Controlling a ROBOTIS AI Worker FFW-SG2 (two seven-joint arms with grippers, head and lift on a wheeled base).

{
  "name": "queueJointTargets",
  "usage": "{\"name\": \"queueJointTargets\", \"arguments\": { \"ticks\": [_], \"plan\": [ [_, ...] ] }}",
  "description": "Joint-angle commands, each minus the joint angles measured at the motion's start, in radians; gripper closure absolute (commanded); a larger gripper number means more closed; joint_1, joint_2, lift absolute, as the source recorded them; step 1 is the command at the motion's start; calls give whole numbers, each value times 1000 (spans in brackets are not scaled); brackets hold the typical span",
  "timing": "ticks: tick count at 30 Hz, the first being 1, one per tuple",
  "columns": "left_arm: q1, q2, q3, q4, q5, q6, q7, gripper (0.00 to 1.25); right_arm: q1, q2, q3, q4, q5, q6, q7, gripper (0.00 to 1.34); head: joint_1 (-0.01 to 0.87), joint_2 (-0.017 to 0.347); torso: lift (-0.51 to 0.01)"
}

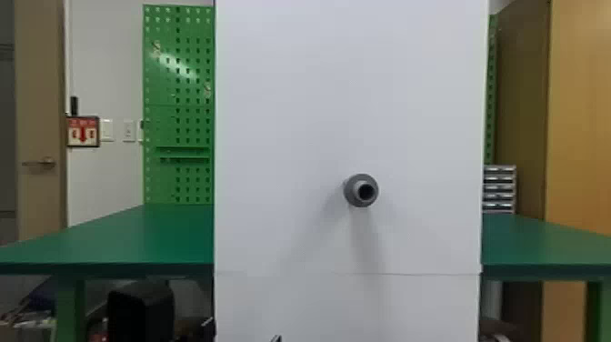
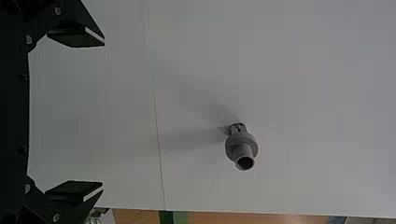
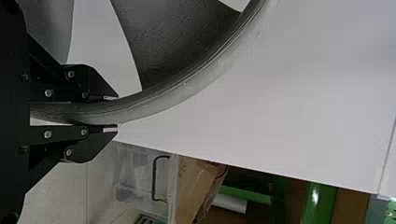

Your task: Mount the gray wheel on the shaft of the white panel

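From where I stand, the right black two-fingered end effector (image 3: pixel 116 113) has the gray, broad-spoked wheel (image 3: pixel 187 86) pinched by its rim, in front of the tall white panel (image 1: pixel 291 136) and off the stepped gray hollow shaft (image 1: pixel 356 190). The left black two-fingered end effector (image 2: pixel 103 114) is empty, its fingers spread wide. I'd guess the wheel is stiff, fairly light plastic, finely ridged; held at one edge it could pivot or slip, so a second hold on the opposite rim would steady it for lining up its hub
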Motion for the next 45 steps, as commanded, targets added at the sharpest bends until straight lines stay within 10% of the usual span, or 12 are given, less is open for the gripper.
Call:
{"name": "queueJointTargets", "arguments": {
  "ticks": [1, 21, 45],
  "plan": [
    [0, -1, 0, 0, 0, 2, 0, 190, -4, 0, -6, 15, 5, -28, 0, 1177, 38, 40, -510],
    [-1, -1, 0, 0, 6, 9, 0, 190, -13, 8, -9, 3, -25, -15, 3, 1177, 38, 40, -510],
    [2, -1, 3, -1, 10, 16, 5, 213, -56, -5, -8, -432, 19, 322, 95, 1177, 38, 40, -510]
  ]
}}
